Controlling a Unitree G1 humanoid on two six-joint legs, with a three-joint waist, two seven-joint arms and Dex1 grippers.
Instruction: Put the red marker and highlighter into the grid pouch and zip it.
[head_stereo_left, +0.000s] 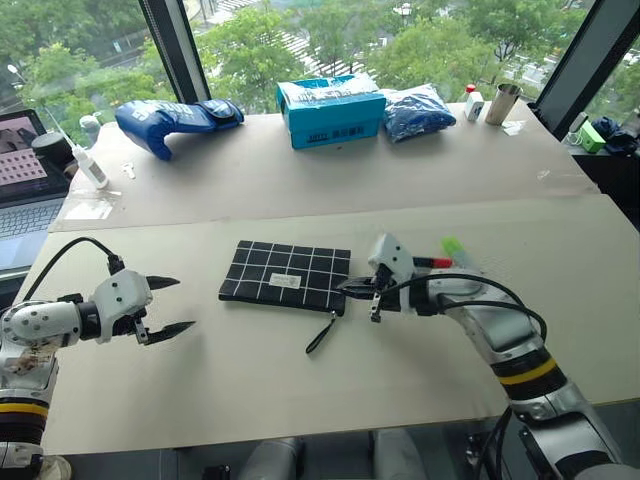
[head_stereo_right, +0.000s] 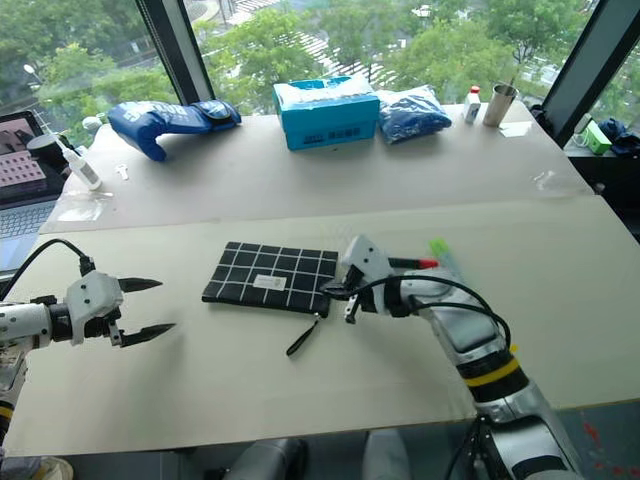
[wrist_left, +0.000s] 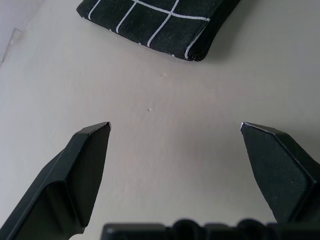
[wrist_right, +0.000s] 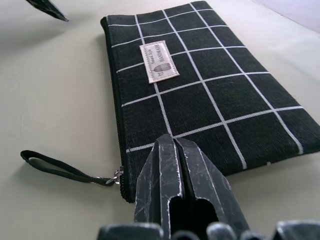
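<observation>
Black gridded fabric, the grid pouch (head_stereo_left: 288, 274) lay flat on the worktop (head_stereo_left: 300, 380), long axis running between both arms. At its strap end stood the right tool (head_stereo_left: 352, 289), fingers shut, empty, nearest. Off the pouch's opposite end, the left tool (head_stereo_left: 168, 306) gaped wide, empty.

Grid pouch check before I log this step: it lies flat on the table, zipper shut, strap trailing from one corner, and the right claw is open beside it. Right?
Not quite: the right claw is shut, its fingers pressed together, as the right wrist view shows. The grid pouch does lie flat and zipped, with the strap trailing from its corner.
</observation>
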